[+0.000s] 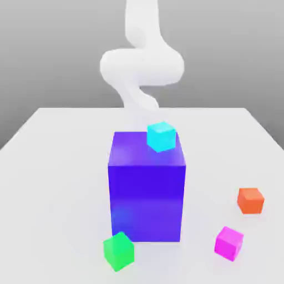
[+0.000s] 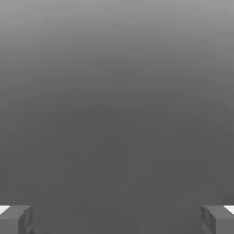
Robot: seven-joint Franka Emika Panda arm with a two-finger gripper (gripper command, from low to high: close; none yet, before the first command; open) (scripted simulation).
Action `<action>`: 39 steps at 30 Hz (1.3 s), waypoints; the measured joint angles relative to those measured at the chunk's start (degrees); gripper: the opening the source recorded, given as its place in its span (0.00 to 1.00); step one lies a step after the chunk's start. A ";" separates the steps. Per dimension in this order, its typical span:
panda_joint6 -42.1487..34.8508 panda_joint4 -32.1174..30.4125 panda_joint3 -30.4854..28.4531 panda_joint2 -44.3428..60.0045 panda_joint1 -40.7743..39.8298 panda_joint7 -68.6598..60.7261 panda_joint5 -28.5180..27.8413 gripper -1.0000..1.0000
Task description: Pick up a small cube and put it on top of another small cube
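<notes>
Hand (image 2: 117,219) standing spread wide in the hand view, two grey fingertips (image 2: 16,219) sitting at opposite edges with nothing between them, holding nothing and touching nothing, facing plain grey background. White arm (image 1: 141,66) curling above and behind the big blue-purple block (image 1: 147,188) in the exterior view, rising from the tabletop (image 1: 50,166).

Small magenta cube (image 1: 229,242) resting on the white tabletop, near the front and toward the exterior view's right, well apart from the arm and apart from the big block. Small orange cube (image 1: 250,200) sitting just behind it, a little farther toward the exterior view's right, the two not touching. Small green cube (image 1: 118,251) lying tilted near the front, just beside the big block's lower corner on the exterior view's left; whether touching the block or not, cannot tell. Small cyan cube (image 1: 161,136) perching on top of the big block, near its back edge on the exterior view's right side, turned slightly askew.

Showing no brands, labels or writing anywhere; all cubes appearing as plain solid colours.
</notes>
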 joint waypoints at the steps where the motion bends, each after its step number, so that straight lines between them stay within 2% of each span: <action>1: 0.56 -0.31 -0.67 1.26 1.35 -2.55 0.06 0.50; 22: 11.46 -6.37 -11.19 25.80 23.73 -54.95 5.24 0.50; 29: 15.01 -8.35 -12.43 34.09 28.90 -73.07 7.96 0.50; 39: 20.21 -11.24 -10.91 45.67 33.44 -97.47 9.79 0.50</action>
